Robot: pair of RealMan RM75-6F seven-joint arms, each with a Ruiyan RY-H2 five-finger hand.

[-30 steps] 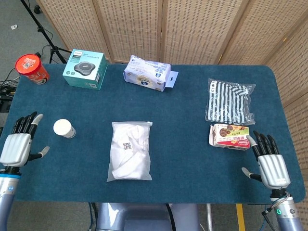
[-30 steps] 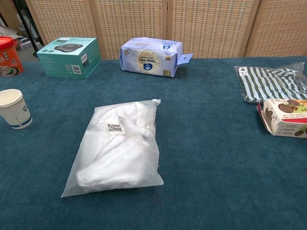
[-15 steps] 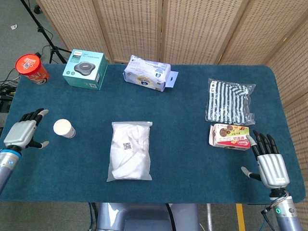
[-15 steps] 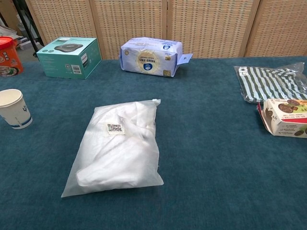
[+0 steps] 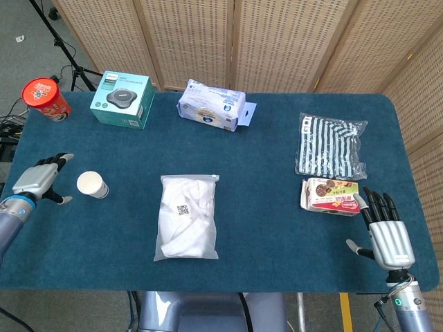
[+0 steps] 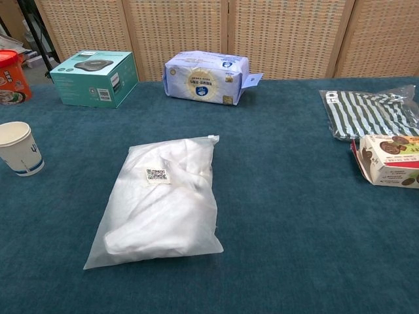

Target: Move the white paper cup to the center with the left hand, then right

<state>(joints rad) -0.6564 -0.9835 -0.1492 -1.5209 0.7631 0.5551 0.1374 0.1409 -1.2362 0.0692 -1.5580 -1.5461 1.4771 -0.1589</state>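
The white paper cup [image 5: 92,185] is seen upright on the blue tablecloth [image 5: 263,235] near the table's left edge, well apart from the middle, where a clear bag of white fabric [image 5: 187,216] is laid flat. In the chest view the cup [image 6: 19,149] is found at the far left of the frame, its outer side almost at the frame edge, and a small blue mark on its wall cannot be read. The left hand [image 5: 40,179] is shown only in the head view, just beside the cup on its outer side and not touching it; its fingers are parted and nothing is held in them, while its forearm is cut off by the picture's left border. The right hand [image 5: 386,235] is likewise shown only in the head view, near the table's front right corner, with fingers spread and nothing gripped; its palm side is hidden from the camera. Neither hand is caught by the chest camera. A snack box [image 5: 330,196] lies just ahead of the right hand, and a striped cloth in a clear bag [image 5: 331,144] lies beyond it; both are partly cut off at the right edge of the chest view. Along the far side a teal box [image 5: 123,99], a pack of tissues [image 5: 212,105] and a red noodle cup [image 5: 46,99] are set.
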